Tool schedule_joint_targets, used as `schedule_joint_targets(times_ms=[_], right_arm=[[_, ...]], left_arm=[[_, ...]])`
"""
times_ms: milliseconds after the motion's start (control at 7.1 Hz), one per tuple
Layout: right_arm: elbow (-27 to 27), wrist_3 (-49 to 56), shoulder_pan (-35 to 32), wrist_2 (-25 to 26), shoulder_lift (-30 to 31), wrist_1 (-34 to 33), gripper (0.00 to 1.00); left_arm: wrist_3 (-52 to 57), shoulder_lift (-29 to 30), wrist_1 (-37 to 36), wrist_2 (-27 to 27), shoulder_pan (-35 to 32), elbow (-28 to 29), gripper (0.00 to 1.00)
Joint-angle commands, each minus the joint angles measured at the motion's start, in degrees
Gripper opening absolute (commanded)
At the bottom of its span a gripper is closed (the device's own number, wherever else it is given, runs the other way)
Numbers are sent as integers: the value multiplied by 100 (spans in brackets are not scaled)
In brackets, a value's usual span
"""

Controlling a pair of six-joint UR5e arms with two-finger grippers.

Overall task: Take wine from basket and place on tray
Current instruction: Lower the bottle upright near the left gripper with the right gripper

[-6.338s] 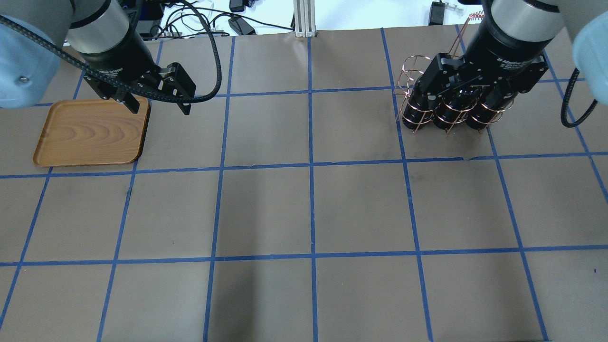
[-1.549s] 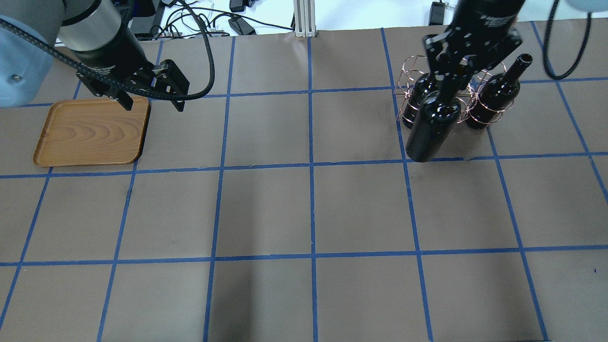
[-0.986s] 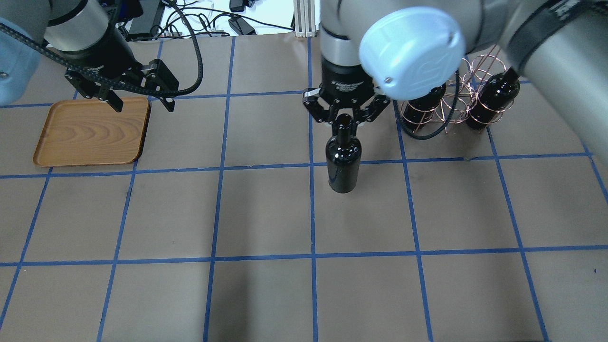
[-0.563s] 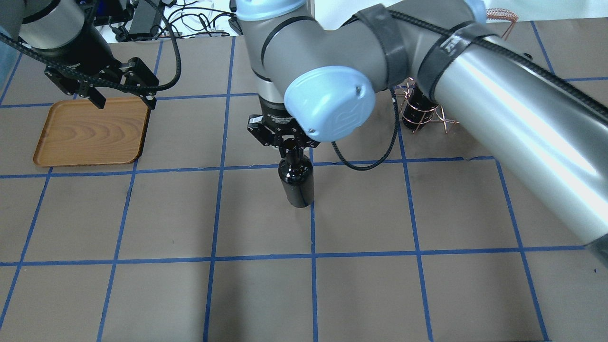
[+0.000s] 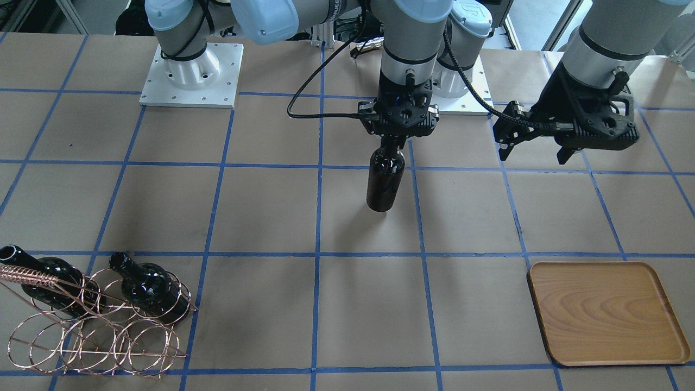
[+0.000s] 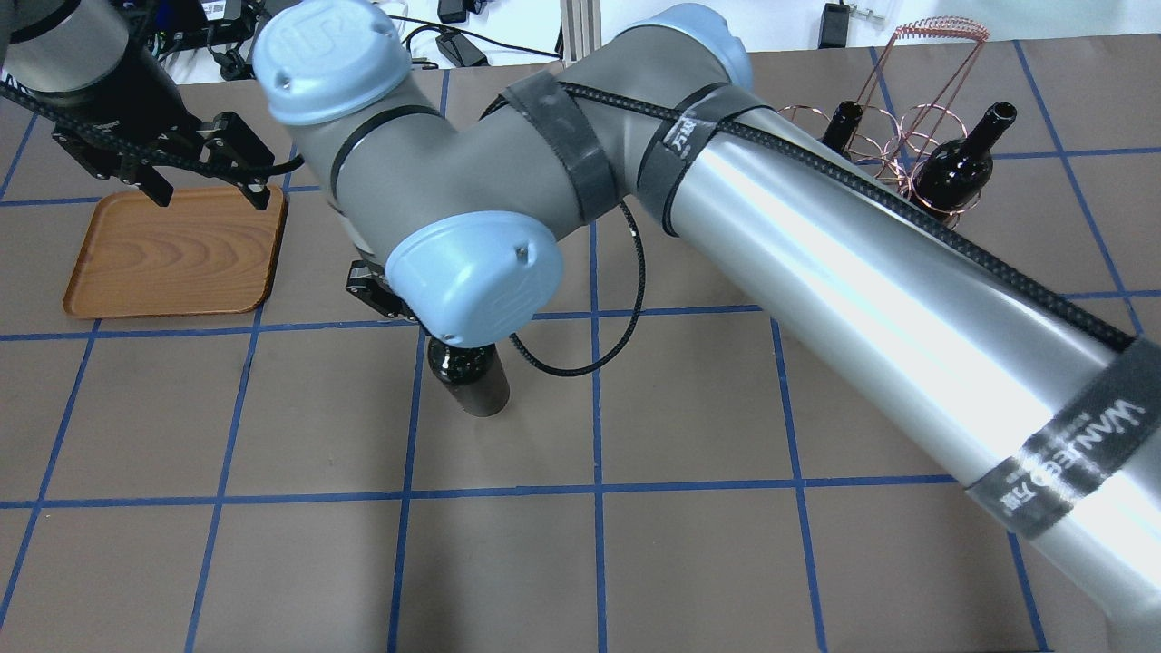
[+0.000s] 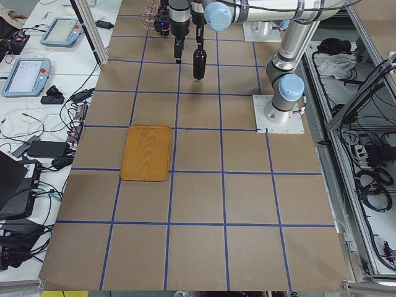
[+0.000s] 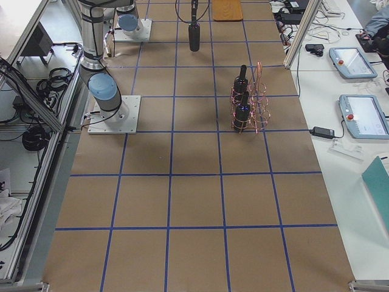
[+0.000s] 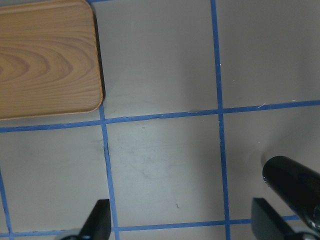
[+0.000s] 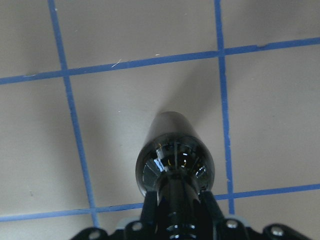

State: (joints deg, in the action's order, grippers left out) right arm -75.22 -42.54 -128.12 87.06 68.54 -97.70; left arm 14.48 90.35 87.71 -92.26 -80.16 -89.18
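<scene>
My right gripper [image 5: 395, 142] is shut on the neck of a black wine bottle [image 5: 384, 182], which hangs upright over the middle of the table. My right elbow hides the gripper from overhead, and only the bottle's body [image 6: 470, 381] shows there. The right wrist view looks down the bottle [image 10: 175, 165]. My left gripper [image 5: 535, 155] is open and empty, hovering high over the table beside the wooden tray [image 6: 172, 254]. The tray [image 5: 608, 315] is bare. The copper wire basket [image 5: 92, 331] holds two more bottles [image 5: 149, 288] [image 5: 46, 271].
My right forearm [image 6: 862, 299] reaches across the table and hides much of it from overhead. The arm bases [image 5: 190, 70] stand at the robot's side. Cables [image 6: 435, 45] lie past the far edge. The held bottle shows at the lower right in the left wrist view [image 9: 295, 187].
My right gripper lifted one bottle out of the basket and carried it left across the table, toward the tray side. My left gripper drifted a little left toward the tray.
</scene>
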Motion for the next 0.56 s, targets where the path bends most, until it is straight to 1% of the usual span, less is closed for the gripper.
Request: schedule_joint_targets(times_ms=[0,141,423], right_arm=[[60,-288,-352,-5,-165,-91,13],[77,-351,-441,-5,-174,-301,13],[86,-404,-520,73,-358,-460,12]], left_arm=[[239,0,1,-46,271,-3,100],[292,0,1,-2,420,-3,100],[668,18,1,33,658,-3,100]])
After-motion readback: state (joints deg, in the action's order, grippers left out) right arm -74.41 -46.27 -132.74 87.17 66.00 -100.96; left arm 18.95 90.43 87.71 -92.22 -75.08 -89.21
